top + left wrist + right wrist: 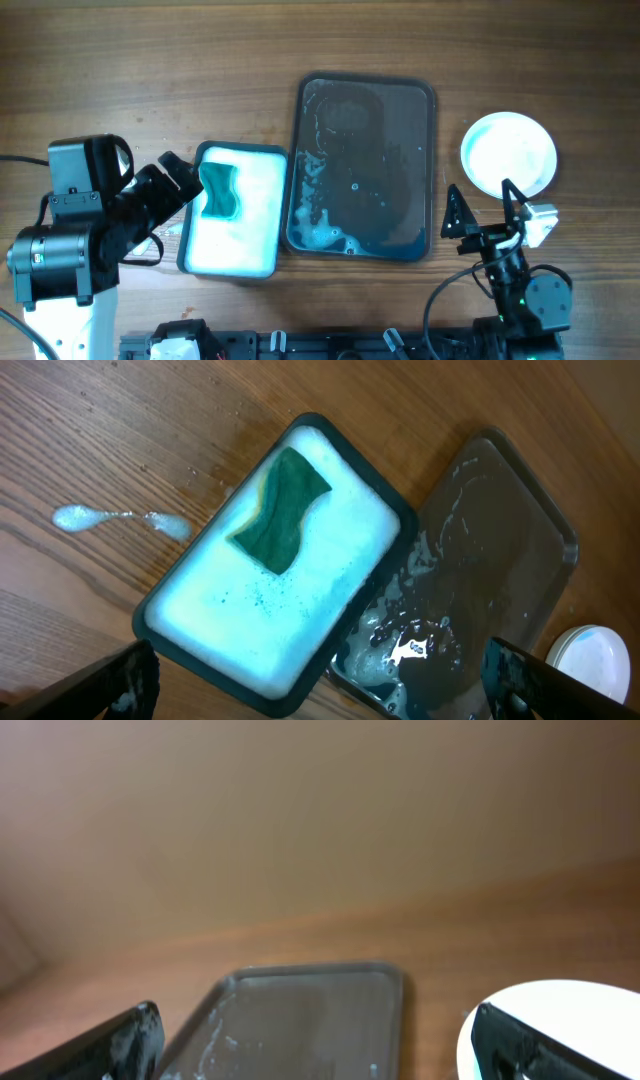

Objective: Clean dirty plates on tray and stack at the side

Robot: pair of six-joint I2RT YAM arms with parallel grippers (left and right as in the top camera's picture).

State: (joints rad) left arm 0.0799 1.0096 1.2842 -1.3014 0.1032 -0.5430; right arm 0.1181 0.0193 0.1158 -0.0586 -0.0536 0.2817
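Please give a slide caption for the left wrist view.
Green sponge in a foamy tub beside the wet tray; white plate at lower right.

Bright, even light falls from above. Glare washes out the plate point(508, 153) and foam point(250, 225), and the wet tray point(392, 140) glints. The right wrist view is soft and hazy, the overhead view sharp.

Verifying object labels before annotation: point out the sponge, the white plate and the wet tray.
sponge point(282, 510): left wrist view, middle of its green face.
white plate point(508, 153): overhead view, centre of the plate.
tray point(395, 140): overhead view, bare wet floor toward its upper right.
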